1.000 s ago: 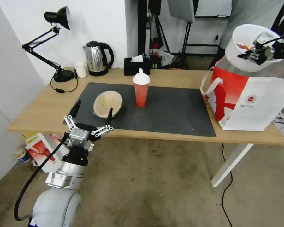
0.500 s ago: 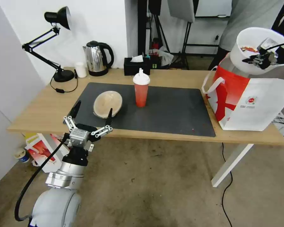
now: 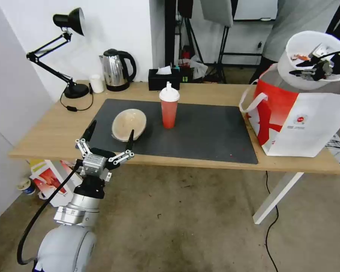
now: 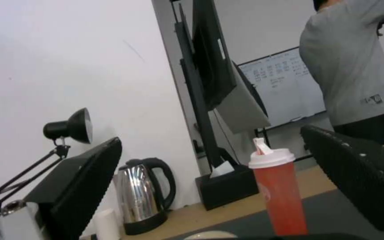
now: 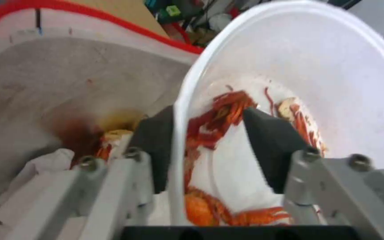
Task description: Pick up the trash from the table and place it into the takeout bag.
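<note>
Right hand (image 3: 310, 68) releases white bowl (image 3: 309, 49) rim, base hidden.

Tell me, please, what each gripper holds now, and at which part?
The right gripper is releasing the rim of the white plastic bowl above the takeout bag. The left gripper holds nothing.

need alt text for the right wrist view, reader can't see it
The right claw is opening around the rim of a white bowl holding red food scraps, one finger inside and one outside. Beyond it is the open takeout bag.
</note>
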Motion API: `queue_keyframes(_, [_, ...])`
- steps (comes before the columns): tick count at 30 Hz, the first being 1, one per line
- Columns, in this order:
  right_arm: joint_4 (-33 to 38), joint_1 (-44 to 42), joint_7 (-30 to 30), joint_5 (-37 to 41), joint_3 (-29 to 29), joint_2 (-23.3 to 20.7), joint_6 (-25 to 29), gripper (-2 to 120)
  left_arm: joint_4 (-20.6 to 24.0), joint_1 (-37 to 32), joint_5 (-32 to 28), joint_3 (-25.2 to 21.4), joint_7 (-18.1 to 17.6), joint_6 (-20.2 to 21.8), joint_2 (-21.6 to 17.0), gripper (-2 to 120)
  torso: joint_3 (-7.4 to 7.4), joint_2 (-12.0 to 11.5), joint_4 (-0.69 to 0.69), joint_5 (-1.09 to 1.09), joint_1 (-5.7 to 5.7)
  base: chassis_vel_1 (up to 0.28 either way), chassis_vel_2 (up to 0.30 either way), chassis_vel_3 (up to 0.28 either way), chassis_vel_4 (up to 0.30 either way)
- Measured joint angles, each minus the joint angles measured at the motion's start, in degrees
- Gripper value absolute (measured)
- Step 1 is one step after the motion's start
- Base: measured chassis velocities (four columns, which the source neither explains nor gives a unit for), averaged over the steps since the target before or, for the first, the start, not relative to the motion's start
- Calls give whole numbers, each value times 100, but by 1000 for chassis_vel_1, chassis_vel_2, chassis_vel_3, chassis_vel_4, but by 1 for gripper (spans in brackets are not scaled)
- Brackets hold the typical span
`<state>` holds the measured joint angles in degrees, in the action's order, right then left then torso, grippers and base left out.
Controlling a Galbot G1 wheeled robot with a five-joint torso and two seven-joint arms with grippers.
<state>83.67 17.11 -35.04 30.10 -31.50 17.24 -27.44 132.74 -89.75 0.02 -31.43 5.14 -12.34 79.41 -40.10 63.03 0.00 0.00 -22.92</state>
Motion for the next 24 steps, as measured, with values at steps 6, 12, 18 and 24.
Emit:
queue_keyframes(6, [64,76,-2,16,-27,35,-66,65,-8,9,0,0,0,0,2,100,0,0,0,0,0,0,0,0,0])
queue_keyframes(12, [137,258,-7,101,-175,62,-122,86,-6,24,0,-10,1,1,-1,100,0,0,1,0,0,0,0,0,0])
queue_keyframes(18, [282,468,-6,209,-346,35,-219,100,-5,57,0,7,3,3,1,100,0,0,0,1,0,0,0,0,0])
queue_keyframes(24, [410,836,9,327,-645,13,-276,100,-5,77,0,19,4,3,1,100,0,0,0,-1,0,0,0,0,0])
